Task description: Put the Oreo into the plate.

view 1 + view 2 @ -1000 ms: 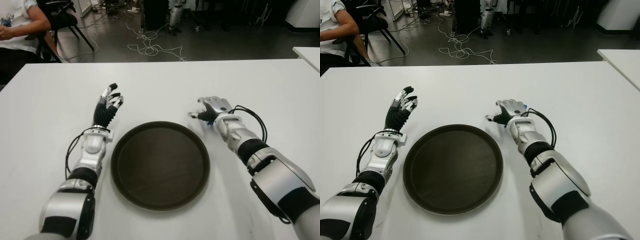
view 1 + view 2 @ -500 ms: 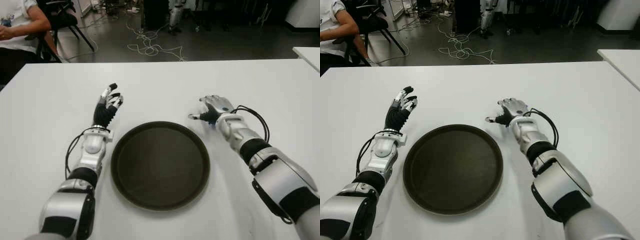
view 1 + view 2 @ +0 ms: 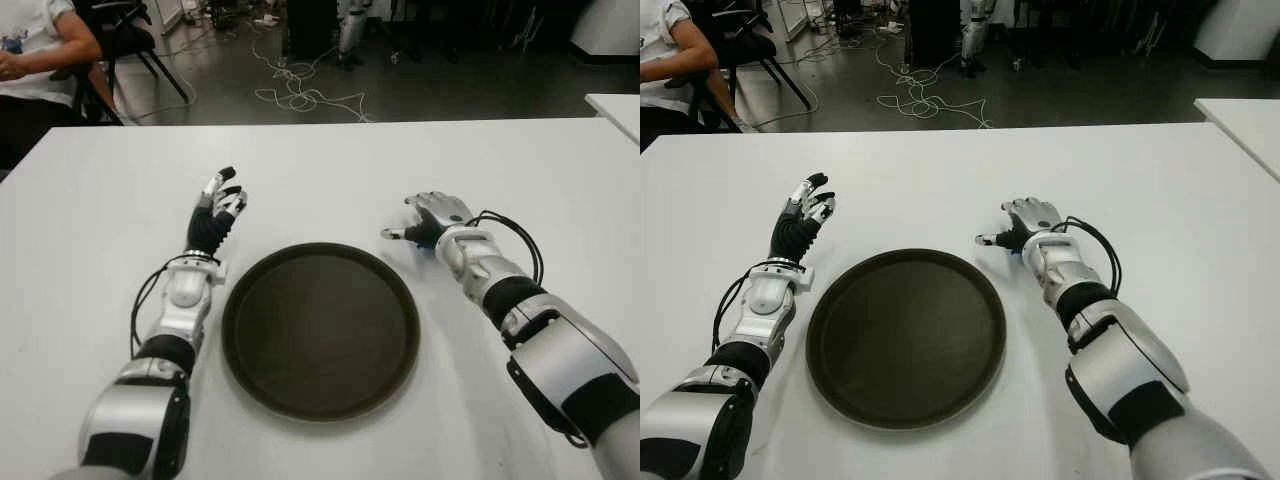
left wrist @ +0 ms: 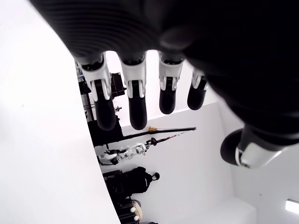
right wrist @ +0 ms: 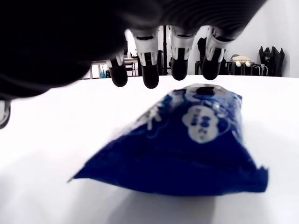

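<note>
The Oreo [image 5: 187, 144] is a blue packet lying flat on the white table [image 3: 330, 170], just beyond the right far edge of the plate. My right hand [image 3: 428, 215] hovers over it, palm down, so the eye views show only a sliver of blue. In the right wrist view its fingers [image 5: 147, 70] hang spread just above the packet without closing on it. The round dark brown plate [image 3: 320, 335] sits between my arms and holds nothing. My left hand [image 3: 218, 200] shows to the left of the plate, fingers [image 4: 133, 102] extended and holding nothing.
A seated person [image 3: 40, 50] is at the far left corner beyond the table. Cables [image 3: 300, 95] lie on the floor behind the table's far edge. The corner of a second white table [image 3: 615, 105] shows at the right.
My right hand has drifted slightly to the right, away from the plate's rim, still over the packet. The left hand and plate have not moved.
</note>
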